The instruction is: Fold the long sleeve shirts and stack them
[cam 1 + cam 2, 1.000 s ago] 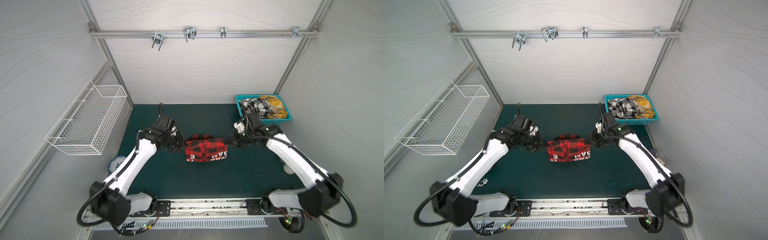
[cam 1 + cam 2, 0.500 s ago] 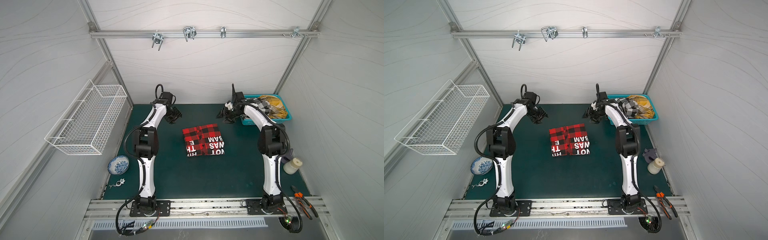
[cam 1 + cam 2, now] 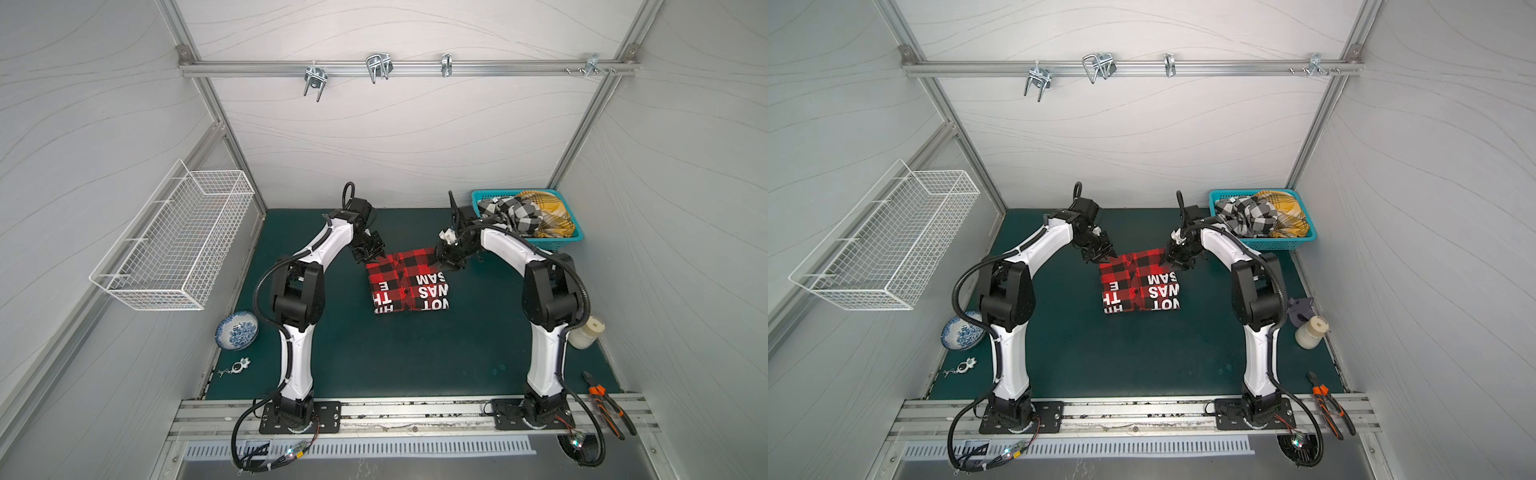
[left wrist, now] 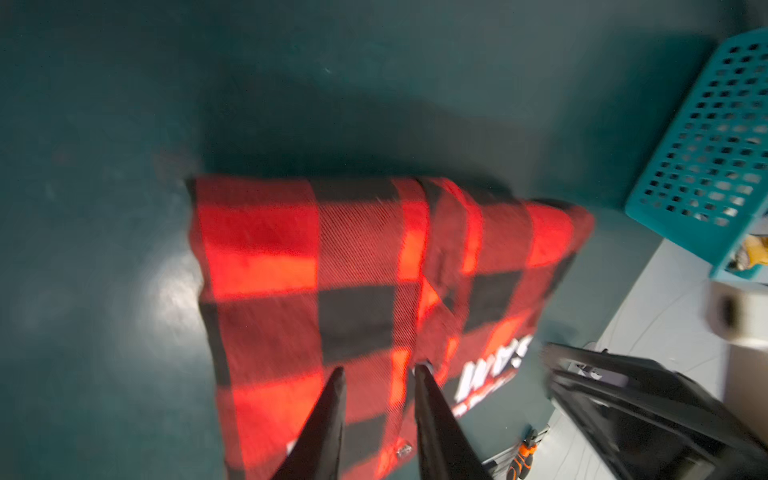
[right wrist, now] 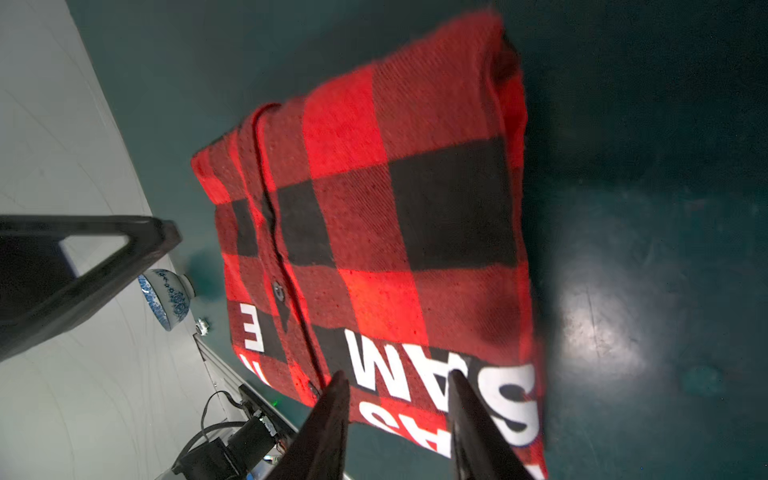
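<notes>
The red-and-black plaid shirt (image 3: pixel 409 286) (image 3: pixel 1142 286) lies folded flat in the middle of the green mat, white lettering facing up. My left gripper (image 3: pixel 368 254) (image 4: pixel 381 369) hovers at its far left corner, jaws apart, nothing between them. At the far right corner my right gripper (image 3: pixel 444 262) (image 5: pixel 398 374) is likewise open over the lettering. A black-and-white check shirt (image 3: pixel 513 212) and a mustard-yellow plaid shirt (image 3: pixel 548 212) sit crumpled in the teal basket (image 3: pixel 557 241).
A white wire basket (image 3: pixel 174 241) hangs on the left wall. A blue-patterned bowl (image 3: pixel 237 330) and a small key charm (image 3: pixel 235 368) lie at the mat's left edge. A cream jar (image 3: pixel 586 332) and orange pliers (image 3: pixel 606 399) lie on the right.
A second ago the shirt was bunched between both grippers. Then it lay flat, with both arms stretched toward the back. Now both grippers have come back to its far corners.
</notes>
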You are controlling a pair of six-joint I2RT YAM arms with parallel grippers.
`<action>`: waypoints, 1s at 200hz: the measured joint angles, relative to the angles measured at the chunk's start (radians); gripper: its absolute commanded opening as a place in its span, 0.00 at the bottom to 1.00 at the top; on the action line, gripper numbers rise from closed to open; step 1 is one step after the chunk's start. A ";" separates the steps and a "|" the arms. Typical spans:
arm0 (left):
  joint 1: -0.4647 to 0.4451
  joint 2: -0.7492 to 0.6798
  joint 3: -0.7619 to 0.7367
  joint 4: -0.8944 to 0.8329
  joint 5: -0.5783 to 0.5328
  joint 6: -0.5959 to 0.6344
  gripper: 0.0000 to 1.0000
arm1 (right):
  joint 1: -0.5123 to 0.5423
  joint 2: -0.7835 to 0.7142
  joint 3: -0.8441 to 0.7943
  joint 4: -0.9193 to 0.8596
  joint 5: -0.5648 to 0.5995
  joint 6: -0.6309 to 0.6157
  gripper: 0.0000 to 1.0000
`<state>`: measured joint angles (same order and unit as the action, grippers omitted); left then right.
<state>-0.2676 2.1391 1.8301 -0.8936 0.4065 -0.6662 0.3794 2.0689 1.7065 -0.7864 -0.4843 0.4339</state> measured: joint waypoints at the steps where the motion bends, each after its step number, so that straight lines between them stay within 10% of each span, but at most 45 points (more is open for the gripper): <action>1: 0.000 0.003 0.003 0.000 0.000 0.000 0.26 | 0.000 0.003 0.006 0.002 0.000 -0.002 0.32; 95: -0.013 0.195 0.078 0.008 0.031 0.041 0.28 | 0.053 0.020 -0.236 0.069 0.012 0.005 0.28; 155: -0.051 -0.072 -0.060 -0.047 0.035 0.076 0.46 | 0.089 -0.262 -0.439 0.003 0.058 0.029 0.39; 200: -0.058 -0.458 -0.270 -0.060 0.038 0.087 0.33 | 0.088 -0.350 -0.335 -0.052 0.091 0.047 0.38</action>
<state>-0.3252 1.6810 1.5600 -0.9531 0.4446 -0.5793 0.4671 1.7187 1.3716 -0.8383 -0.3935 0.4812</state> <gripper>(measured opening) 0.353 0.395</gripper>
